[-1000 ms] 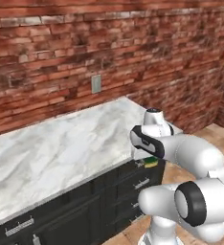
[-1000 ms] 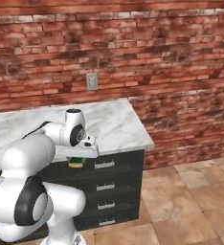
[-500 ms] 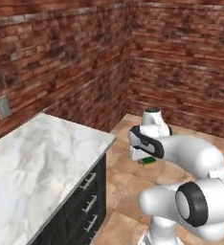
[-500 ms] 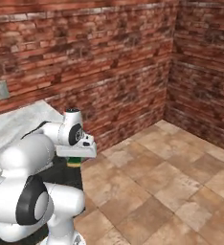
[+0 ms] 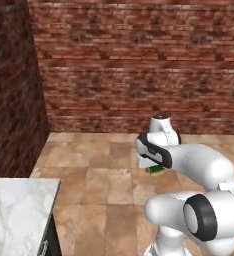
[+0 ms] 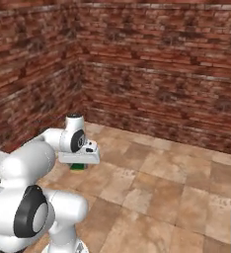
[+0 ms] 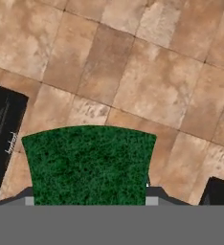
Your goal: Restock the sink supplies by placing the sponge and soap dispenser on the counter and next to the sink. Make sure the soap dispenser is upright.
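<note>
**Sponge carried in the claw above the tiled floor**

The sponge (image 7: 89,164) sat right at the gripper (image 7: 89,201), its dark green scouring face turned toward the hand camera and spanning the space between the two fingers, whose grey tips showed at either lower corner of the green block. The claw was pinching the sponge. In the left base view a sliver of yellow and green (image 5: 156,170) stuck out just under the white hand (image 5: 154,150); in the right base view the green edge (image 6: 78,167) showed beneath the gripper (image 6: 78,160).

The sponge hung in the air over the tan stone floor (image 5: 104,175), touching nothing but the fingers. Red brick walls (image 6: 162,79) closed the corner of the room ahead. A corner of a white-grey marble top (image 5: 16,215) lay at the lower left of the left base view, well apart from the hand, with a dark cabinet front (image 7: 4,134) below it. Nothing stood between the claw and the floor.
</note>
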Controlling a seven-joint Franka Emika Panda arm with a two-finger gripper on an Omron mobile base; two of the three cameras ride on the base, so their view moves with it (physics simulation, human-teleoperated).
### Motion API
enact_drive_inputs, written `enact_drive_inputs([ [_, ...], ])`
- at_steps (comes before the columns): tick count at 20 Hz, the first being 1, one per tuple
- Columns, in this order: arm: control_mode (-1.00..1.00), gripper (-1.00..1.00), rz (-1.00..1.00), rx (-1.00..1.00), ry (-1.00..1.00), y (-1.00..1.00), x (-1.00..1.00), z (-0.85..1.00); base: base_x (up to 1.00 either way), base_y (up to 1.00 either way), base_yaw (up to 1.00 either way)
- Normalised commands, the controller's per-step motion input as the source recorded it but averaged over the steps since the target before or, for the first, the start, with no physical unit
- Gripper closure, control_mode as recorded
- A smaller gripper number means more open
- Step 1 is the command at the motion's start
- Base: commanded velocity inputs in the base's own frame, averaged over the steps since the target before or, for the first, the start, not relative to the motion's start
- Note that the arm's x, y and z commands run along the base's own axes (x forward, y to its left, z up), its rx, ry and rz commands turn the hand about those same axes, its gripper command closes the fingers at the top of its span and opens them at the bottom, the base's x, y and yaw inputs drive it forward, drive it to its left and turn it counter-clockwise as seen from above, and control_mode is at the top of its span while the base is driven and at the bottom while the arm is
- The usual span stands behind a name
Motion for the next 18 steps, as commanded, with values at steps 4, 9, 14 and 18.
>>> enact_drive_inputs([
  [4,1.0,1.0,0.0,0.0,0.0,0.0,0.0,0.0,0.93,0.01,-0.69],
  [9,1.0,1.0,0.0,0.0,0.0,0.0,0.0,0.0,1.0,0.28,-0.59],
  [14,1.0,1.0,0.0,0.0,0.0,0.0,0.0,0.0,0.99,0.3,-0.66],
  [18,1.0,1.0,0.0,0.0,0.0,0.0,0.0,0.0,0.96,0.36,-0.68],
])
